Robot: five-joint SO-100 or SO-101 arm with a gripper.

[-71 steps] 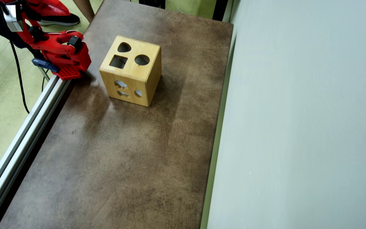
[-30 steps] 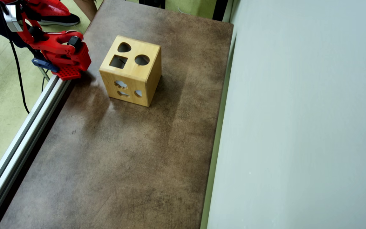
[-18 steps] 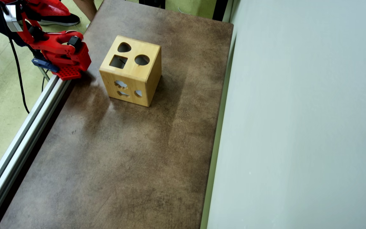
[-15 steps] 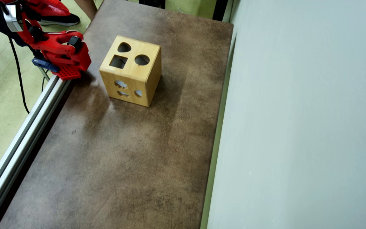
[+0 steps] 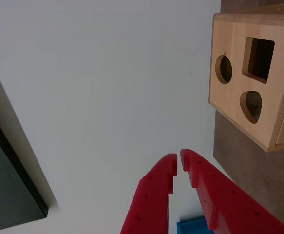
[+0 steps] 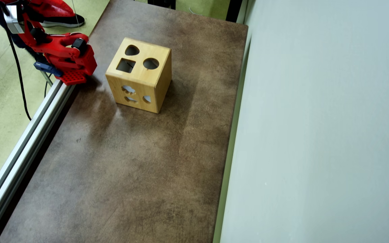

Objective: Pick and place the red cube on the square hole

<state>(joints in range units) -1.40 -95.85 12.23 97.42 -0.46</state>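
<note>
No red cube shows in either view. A wooden shape-sorter box (image 6: 138, 74) stands on the brown table, with a square hole (image 6: 126, 65) in its top beside a round and a rounded-triangle hole. In the wrist view the box (image 5: 234, 112) is at the upper right, its square hole (image 5: 258, 59) facing the camera. My red gripper (image 5: 179, 163) has its jaws nearly touching with nothing between them, well short of the box and pointing at a pale wall. My red arm (image 6: 62, 57) is folded at the table's top left corner, left of the box.
The brown table (image 6: 130, 168) has an aluminium rail (image 6: 25, 141) along its left edge and a pale wall panel (image 6: 316, 135) along its right. A blue part (image 5: 195, 226) shows below the jaws. A dark panel (image 5: 5, 195) is at the wrist view's left.
</note>
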